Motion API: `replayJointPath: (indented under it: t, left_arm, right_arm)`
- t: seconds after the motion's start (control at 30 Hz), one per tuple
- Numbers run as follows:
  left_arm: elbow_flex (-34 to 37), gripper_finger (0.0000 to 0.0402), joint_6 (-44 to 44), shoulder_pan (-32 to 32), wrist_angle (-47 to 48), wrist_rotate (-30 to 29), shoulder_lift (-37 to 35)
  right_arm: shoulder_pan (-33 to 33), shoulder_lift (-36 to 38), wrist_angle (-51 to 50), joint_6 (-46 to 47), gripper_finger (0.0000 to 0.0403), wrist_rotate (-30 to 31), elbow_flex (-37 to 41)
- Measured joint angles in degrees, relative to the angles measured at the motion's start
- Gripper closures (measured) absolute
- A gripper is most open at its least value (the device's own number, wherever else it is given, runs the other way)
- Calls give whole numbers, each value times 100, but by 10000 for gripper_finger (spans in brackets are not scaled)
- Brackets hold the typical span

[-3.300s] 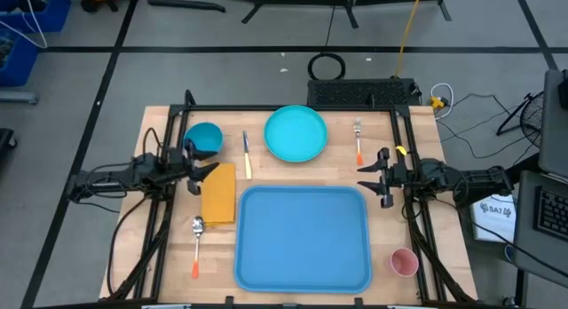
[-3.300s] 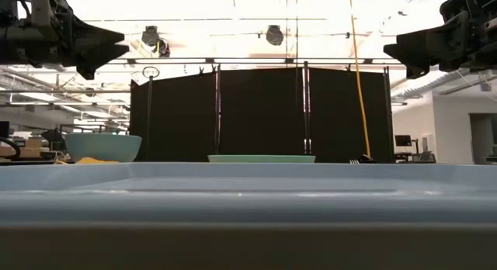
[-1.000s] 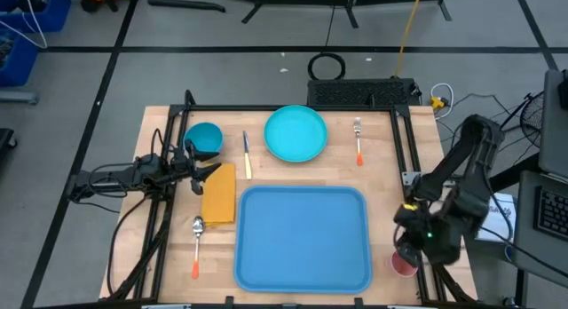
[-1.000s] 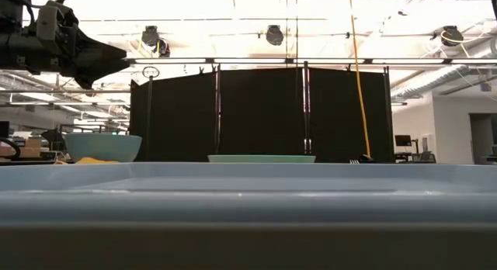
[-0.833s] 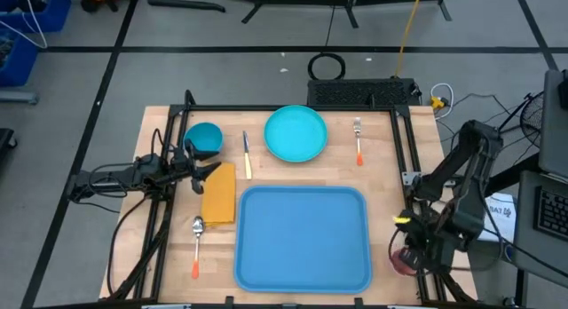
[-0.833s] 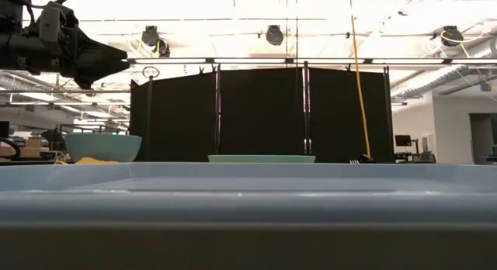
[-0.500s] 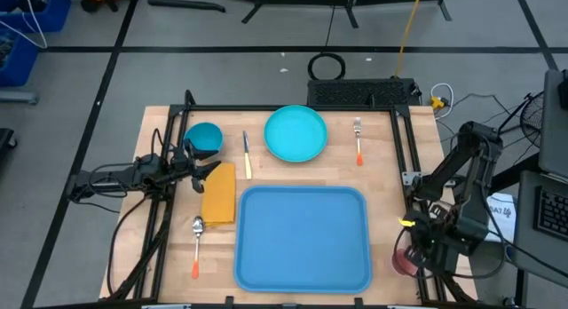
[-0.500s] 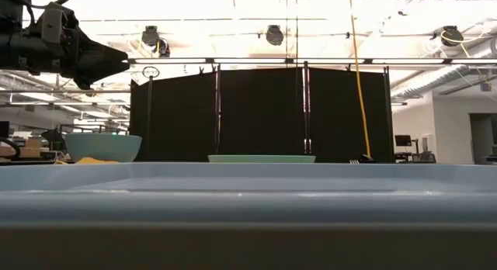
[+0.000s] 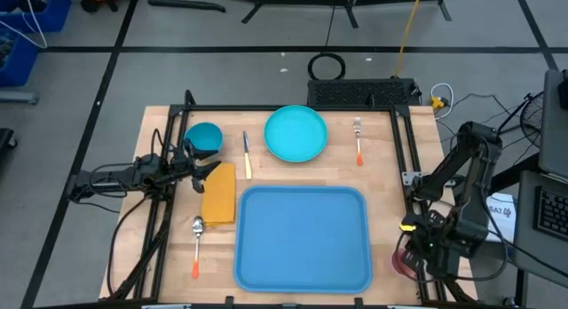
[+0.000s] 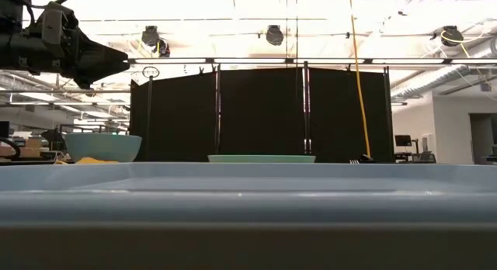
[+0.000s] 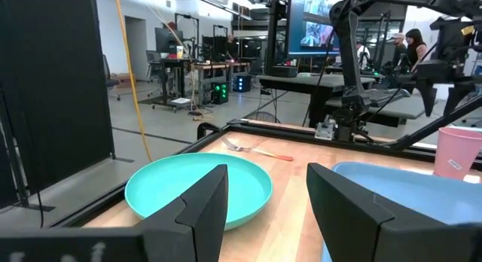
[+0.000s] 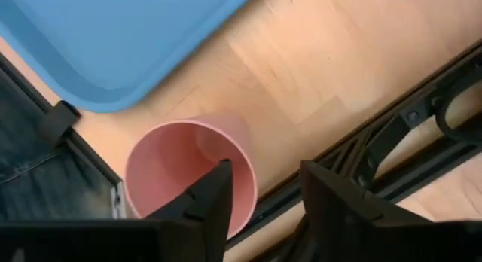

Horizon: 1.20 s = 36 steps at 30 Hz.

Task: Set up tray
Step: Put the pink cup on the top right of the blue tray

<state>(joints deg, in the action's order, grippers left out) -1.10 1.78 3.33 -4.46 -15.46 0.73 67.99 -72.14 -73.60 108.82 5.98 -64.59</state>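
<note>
On the left side of the table, the left gripper (image 9: pixel 197 168) hung above the wood, fingers parted, holding nothing, next to one blue bowl (image 9: pixel 204 137) and one yellow napkin (image 9: pixel 219 193). One spoon (image 9: pixel 197 245) lay near that napkin, one knife (image 9: pixel 247 154) between bowl and plate (image 9: pixel 295 133); one plate total, at the far edge. The tray (image 9: pixel 303 239) sat mid-table toward the near edge, bare, its long axis running left to right in the high view. One fork (image 9: pixel 358 140) lay right of the plate. At the near right corner, the right gripper (image 12: pixel 256 194) was down over the single pink cup (image 12: pixel 181 183), fingers spread; in the right wrist view one finger looked to sit inside the rim and the other outside the wall, nothing clamped yet. Key relation: the tray lay just to the left of the cup and that gripper, its rounded corner near the cup but not touching. My read: the right arm was by far the nearer one for the cup, and a short carry leftward would put it onto the tray.
</note>
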Motion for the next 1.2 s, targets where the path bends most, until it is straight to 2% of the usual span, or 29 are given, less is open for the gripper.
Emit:
replayJointPath:
  t: [0.2,0.7,0.77,0.9,0.93,1.13,1.2]
  left_arm:
    - [0,215,-17,2,-1,0,2]
    - [0,215,-13,0,-3,4,0]
    - [0,215,-8,1,-3,4,0]
    - [0,215,0,1,-3,13,0]
    - [0,215,0,2,-3,15,0]
    - [0,215,0,2,-3,15,0]
    - [0,215,0,0,-1,15,0]
  right_arm:
    - [0,-2,621,-7,259,-300,446]
    - [0,0,1411,-3,288,-472,1027]
    - [0,-1,1314,1,306,-654,1043]
    - [0,0,1182,-102,383,-752,1044]
    - [0,3,1137,-143,392,-752,1044]
    - [0,54,785,-206,400,-228,1035]
    - [-2,147,643,-224,401,163,1023]
